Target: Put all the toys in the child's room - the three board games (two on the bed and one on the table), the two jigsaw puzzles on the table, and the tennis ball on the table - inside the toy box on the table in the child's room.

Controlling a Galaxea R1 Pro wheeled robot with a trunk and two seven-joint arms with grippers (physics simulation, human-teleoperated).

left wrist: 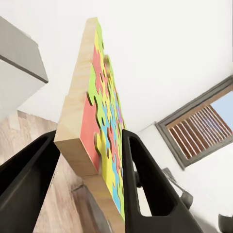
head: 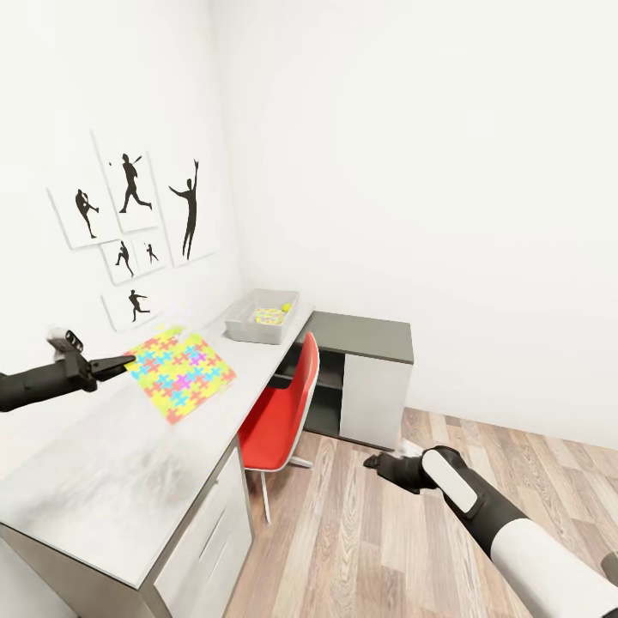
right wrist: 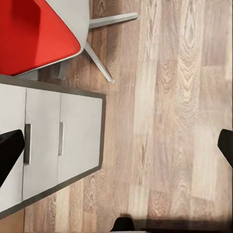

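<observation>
Holding the thin flat jigsaw puzzle [head: 180, 372] with its yellow, pink, blue and orange pieces, your left gripper [head: 120, 364] pinches it by one edge. In the left wrist view the two black fingers [left wrist: 145, 184] press on both faces of the wooden board. The puzzle hangs tilted above the long pale grey table [head: 112, 489], out past the gripper toward the far end.

The shallow light grey toy box [head: 262, 317] sits at the far end of the table, near the corner. Something yellow already lies inside it, but it is too small to name.

I think your job now is to carry the puzzle to the box. Move your left arm far along the table. Keep the squeeze firm, because you hold only an edge and the puzzle could swing. Lift it over the rim, then let go once it is low inside.

Your right gripper [head: 375, 462] hangs low over the wood floor, by the red chair [head: 283, 412]. Its jaws are spread and hold nothing.
</observation>
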